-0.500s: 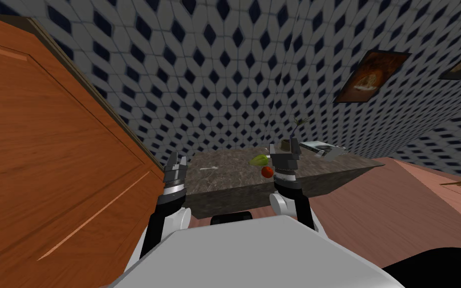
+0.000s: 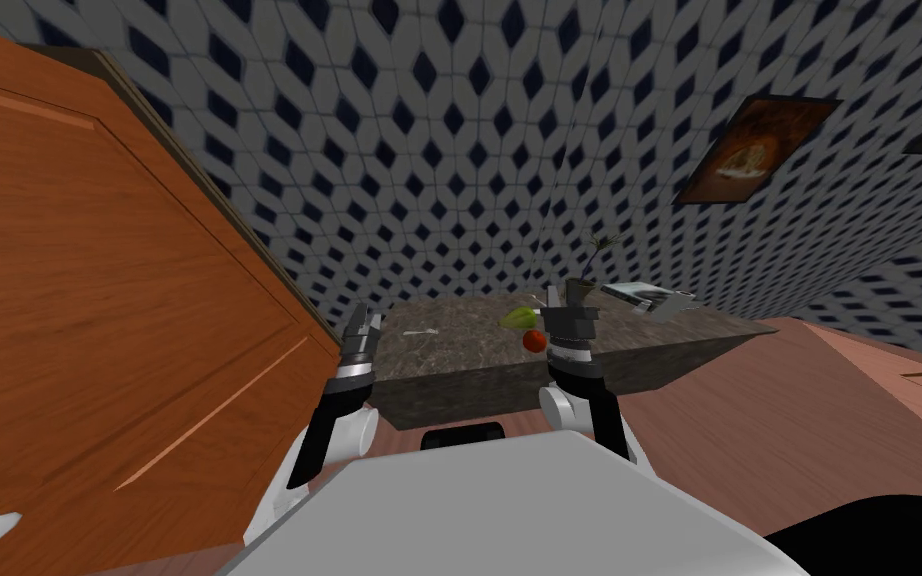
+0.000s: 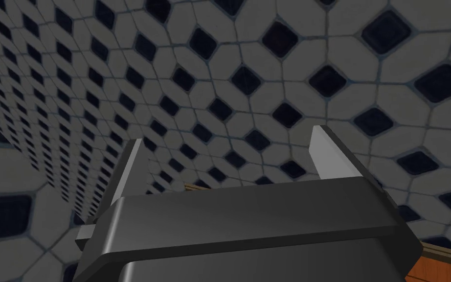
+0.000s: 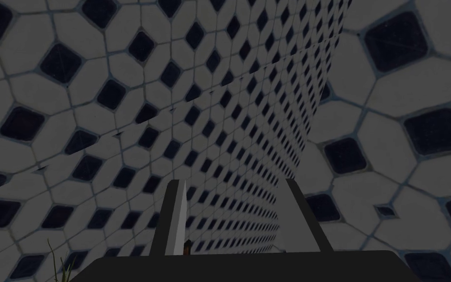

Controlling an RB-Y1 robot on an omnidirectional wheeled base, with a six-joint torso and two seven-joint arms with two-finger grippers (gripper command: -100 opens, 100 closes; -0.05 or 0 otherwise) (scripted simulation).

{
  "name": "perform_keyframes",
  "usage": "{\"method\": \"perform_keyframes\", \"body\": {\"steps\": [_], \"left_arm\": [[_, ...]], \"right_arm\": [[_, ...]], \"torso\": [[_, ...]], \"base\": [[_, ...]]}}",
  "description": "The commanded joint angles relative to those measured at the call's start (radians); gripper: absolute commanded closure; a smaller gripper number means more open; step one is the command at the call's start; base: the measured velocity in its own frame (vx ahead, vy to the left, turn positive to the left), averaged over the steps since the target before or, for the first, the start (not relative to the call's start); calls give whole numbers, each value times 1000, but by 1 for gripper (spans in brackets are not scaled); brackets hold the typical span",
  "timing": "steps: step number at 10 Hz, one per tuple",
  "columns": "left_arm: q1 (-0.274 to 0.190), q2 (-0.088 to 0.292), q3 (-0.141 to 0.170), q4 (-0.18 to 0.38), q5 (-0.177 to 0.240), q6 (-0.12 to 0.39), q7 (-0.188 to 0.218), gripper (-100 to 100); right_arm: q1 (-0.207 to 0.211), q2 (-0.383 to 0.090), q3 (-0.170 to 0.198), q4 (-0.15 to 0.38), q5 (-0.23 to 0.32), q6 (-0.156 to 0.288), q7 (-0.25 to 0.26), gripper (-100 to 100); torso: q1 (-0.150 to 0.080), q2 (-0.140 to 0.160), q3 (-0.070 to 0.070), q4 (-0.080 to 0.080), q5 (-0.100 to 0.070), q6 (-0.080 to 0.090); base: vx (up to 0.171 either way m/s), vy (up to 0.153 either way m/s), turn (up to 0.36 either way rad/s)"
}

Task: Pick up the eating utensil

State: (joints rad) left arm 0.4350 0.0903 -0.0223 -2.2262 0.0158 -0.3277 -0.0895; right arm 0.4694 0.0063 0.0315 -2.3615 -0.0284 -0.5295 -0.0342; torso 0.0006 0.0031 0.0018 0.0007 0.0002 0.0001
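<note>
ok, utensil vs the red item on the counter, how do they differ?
The utensil is white, thin and flat; the red item is round. The utensil lies toward the left gripper, the red item near the right gripper. Both rest on the dark counter.

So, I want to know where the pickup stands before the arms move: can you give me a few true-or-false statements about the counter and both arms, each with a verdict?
1. The white utensil lies on the dark counter. True.
2. The left gripper holds the utensil. False: its jaws stand open and empty.
3. The red fruit sits right beside the green item. True.
4. The right gripper is shut. False: its jaws stand apart with nothing between them.
5. The utensil lies to the right of the red fruit. False: it lies to the fruit's left, nearer the left gripper.
</note>
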Motion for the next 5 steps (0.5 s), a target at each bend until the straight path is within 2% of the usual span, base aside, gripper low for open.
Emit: {"method": "perform_keyframes", "body": {"steps": [1,2,3,4,5], "left_arm": [[-43,38,21,50,5,36,18,-100],[-77,60,38,80,8,63,29,-100],[-79,60,38,93,8,63,29,-100],[-111,81,55,122,12,94,41,-100],[-118,81,55,137,12,94,41,-100]], "right_arm": [[0,0,0,0,0,0,0,0],[0,0,0,0,0,0,0,0],[0,0,0,0,0,0,0,0],[0,0,0,0,0,0,0,0],[0,0,0,0,0,0,0,0]], "torso": [[0,0,0,0,0,0],[0,0,0,0,0,0],[0,0,0,0,0,0],[-1,-1,0,0,0,0],[-1,-1,-1,0,0,0]], "base": [[-53,-3,44],[-56,-4,64],[-36,-6,22],[-28,-9,44],[-20,-8,17]]}}
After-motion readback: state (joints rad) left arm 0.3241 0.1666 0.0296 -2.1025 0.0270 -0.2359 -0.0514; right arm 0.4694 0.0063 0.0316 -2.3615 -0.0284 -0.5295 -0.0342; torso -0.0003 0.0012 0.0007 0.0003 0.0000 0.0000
